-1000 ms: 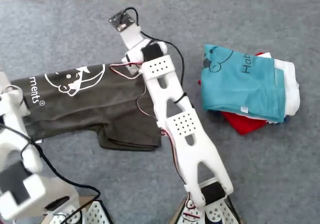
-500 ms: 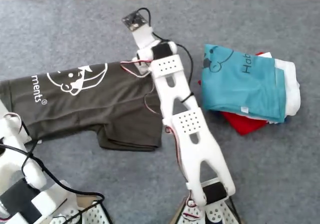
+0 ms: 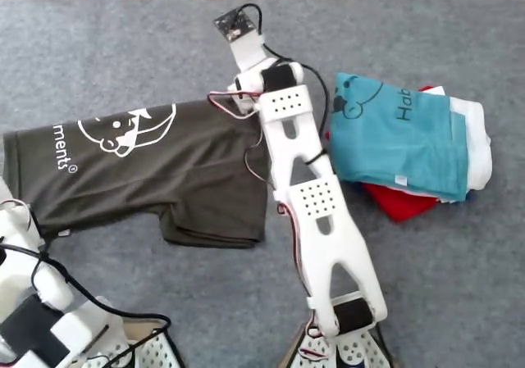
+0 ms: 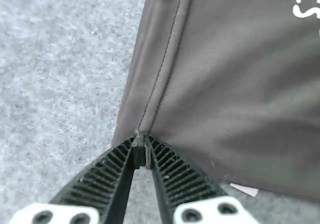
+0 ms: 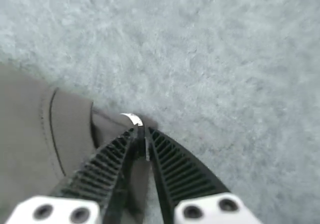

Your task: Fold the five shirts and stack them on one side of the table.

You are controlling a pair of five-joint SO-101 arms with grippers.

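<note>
Both the left gripper and right gripper hold a thin edge of the grey shirt with fingers shut, so uneven pulling could slip one corner free.

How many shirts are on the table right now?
4 visible: grey shirt spread at the left; teal shirt, white shirt and red shirt stacked at the right. More may be hidden underneath.

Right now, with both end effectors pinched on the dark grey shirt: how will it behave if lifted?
Probably floppy: the dark grey shirt lies flat with soft folds, so it should sag between the left end effector and right end effector. Likely light; the pinched hem looks thin. It may drag rather than slide on the fuzzy table cover.
</note>
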